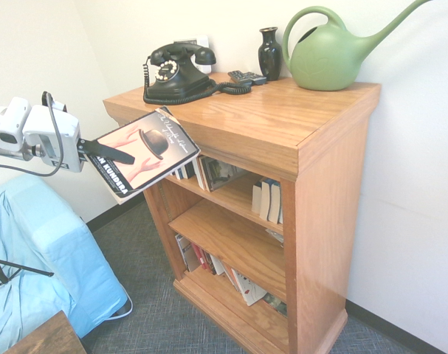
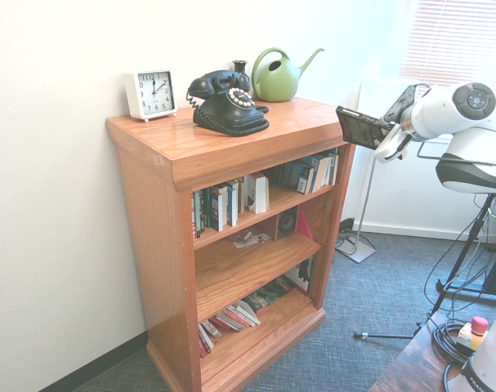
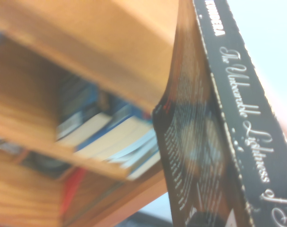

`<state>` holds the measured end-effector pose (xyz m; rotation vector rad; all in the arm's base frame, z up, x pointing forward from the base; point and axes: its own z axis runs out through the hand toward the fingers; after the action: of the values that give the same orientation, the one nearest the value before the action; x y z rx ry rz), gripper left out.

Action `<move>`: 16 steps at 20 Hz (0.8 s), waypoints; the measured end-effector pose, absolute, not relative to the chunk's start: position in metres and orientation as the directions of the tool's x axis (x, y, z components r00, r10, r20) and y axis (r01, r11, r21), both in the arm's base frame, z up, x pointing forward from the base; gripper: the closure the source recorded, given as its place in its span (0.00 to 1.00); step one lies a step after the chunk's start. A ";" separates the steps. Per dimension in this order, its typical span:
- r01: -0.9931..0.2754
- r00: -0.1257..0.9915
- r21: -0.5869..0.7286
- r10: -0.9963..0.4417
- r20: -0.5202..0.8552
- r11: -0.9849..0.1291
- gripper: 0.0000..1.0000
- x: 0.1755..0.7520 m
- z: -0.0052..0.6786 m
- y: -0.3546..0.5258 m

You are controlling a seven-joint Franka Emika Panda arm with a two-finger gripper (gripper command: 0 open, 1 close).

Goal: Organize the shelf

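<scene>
Claw (image 1: 98, 150): clamped on edge of a paperback, fingers together on it, held in the air off the shelf's front corner.
Book (image 1: 145, 153): pale cover w/ hands + bowler hat, tilted, cover facing up in first ext view; near the overhanging top's corner, can't tell if touching. In second ext view it shows edge-on, dark. Spine in wrist view has white script title, partly readable.
Shelf (image 1: 334, 221): oak bookcase against white wall, on grey carpet (image 1: 164, 317); thick top, solid side panels, 3 open tiers.
Top tier: upright books (image 2: 231, 202) in a few groups w/ gaps, some leaning.
Mid tier: mostly bare, a flat item or two (image 2: 252, 239) toward the back.
Bottom tier: books (image 2: 231, 317) slumped/lying at angles.
On top: black rotary phone (image 1: 178, 72) w/ coiled cord, dark vase (image 1: 269, 53), green watering can (image 1: 331, 53) at the wall end, small dark object (image 1: 247, 77) beside the vase, white square clock (image 2: 150, 93) at the other end.
Other: blue cloth (image 1: 39, 258) draped under the arm.
</scene>
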<state>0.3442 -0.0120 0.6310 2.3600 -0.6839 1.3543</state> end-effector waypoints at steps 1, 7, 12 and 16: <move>-0.556 0.440 0.038 -0.255 0.861 -0.830 1.00 0.341 0.623 -0.010; -0.538 0.506 -0.010 -0.332 0.796 -0.843 1.00 0.348 0.558 -0.004; -0.528 0.561 -0.016 -0.363 0.744 -0.849 1.00 0.376 0.509 -0.007; -0.506 0.596 -0.019 -0.365 0.715 -0.862 1.00 0.405 0.477 -0.007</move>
<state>0.4047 -0.0075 0.4771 2.6366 -0.7277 1.1183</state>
